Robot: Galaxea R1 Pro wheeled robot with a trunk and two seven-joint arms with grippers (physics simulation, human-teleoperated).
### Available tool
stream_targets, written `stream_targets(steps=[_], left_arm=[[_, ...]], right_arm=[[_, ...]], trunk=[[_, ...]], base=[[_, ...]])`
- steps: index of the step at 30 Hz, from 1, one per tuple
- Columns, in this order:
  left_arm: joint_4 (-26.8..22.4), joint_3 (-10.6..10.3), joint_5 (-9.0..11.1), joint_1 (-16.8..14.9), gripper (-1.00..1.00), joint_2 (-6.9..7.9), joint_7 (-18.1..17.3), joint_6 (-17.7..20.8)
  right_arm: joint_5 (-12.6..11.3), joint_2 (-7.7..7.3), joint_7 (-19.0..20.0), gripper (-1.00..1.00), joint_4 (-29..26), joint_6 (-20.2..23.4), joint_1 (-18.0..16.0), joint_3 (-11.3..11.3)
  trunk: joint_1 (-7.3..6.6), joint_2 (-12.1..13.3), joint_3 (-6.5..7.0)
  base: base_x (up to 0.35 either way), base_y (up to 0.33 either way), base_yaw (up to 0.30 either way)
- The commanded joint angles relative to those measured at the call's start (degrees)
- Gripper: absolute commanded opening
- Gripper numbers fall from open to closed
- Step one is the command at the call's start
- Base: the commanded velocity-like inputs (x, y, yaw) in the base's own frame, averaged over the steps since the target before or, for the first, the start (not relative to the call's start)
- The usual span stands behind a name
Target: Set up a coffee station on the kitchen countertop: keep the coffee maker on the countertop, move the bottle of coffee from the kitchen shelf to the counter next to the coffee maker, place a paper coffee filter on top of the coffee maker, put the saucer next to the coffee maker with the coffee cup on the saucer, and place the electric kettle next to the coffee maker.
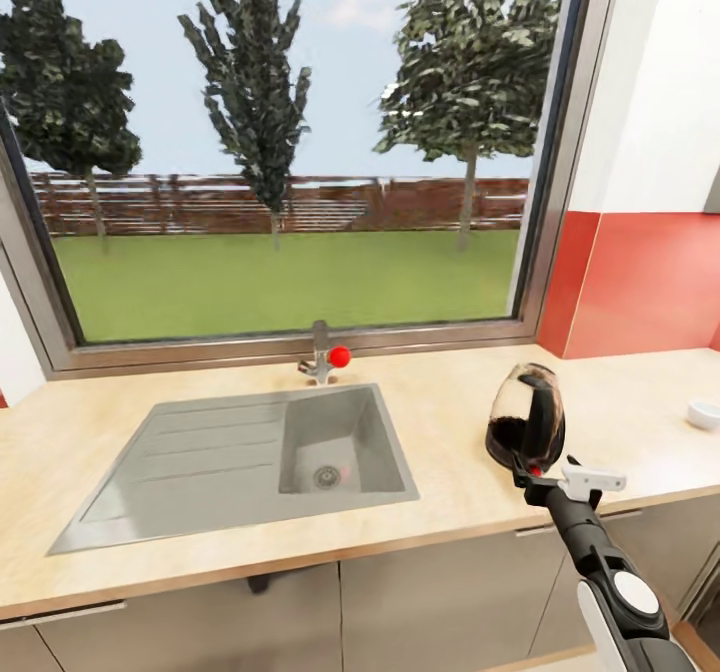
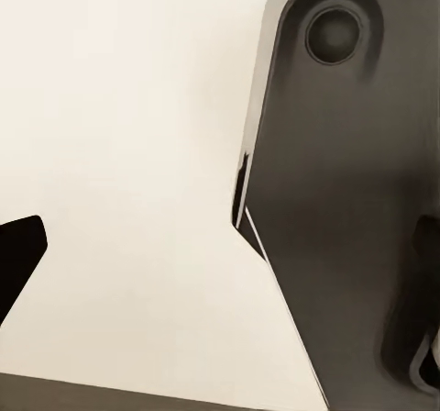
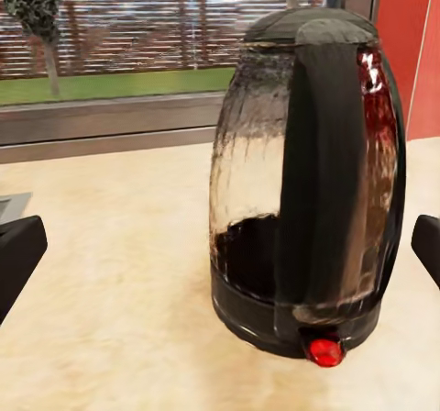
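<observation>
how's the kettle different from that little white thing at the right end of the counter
The electric kettle is tall, dark and glassy with a black handle; the white item is low, pale and cut off by the picture's edge. The kettle stands just ahead of the right gripper, whose fingers are spread; the white item sits farther right. Both rest on the countertop.

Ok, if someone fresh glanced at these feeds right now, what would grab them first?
Probably the electric kettle, glass with a black handle, standing on the countertop right of the sink. The right gripper sits just behind its handle, fingers spread wide. After that, the big window showing trees and lawn.
</observation>
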Motion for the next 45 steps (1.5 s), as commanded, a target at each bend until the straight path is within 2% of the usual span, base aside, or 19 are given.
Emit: stream_targets(steps=[1, 19, 45], left_arm=[[0.12, 0.41, 0.32, -0.04, 1.0, 0.11, -0.02, -0.39], [0.12, 0.42, 0.32, 0.3, 1.0, 0.07, -0.02, -0.39], [0.12, 0.42, 0.32, 0.74, 1.0, 0.01, -0.02, -0.48]], right_arm=[[-0.58, -0.01, 0.18, 1.0, 0.03, -0.06, -0.02, 0.0], [-0.55, -0.01, 0.19, 1.0, 0.09, -0.06, -0.02, 0.01], [-0.64, -0.01, 0.13, 1.0, 1.93, -0.15, -0.02, -0.08]], trunk=[[0.03, -0.07, -0.08], [0.03, -0.07, -0.08], [0.03, -0.07, -0.08]], base=[[0.192, -0.148, 0.0], [0.134, -0.11, 0.0], [0.037, -0.001, 0.0]])
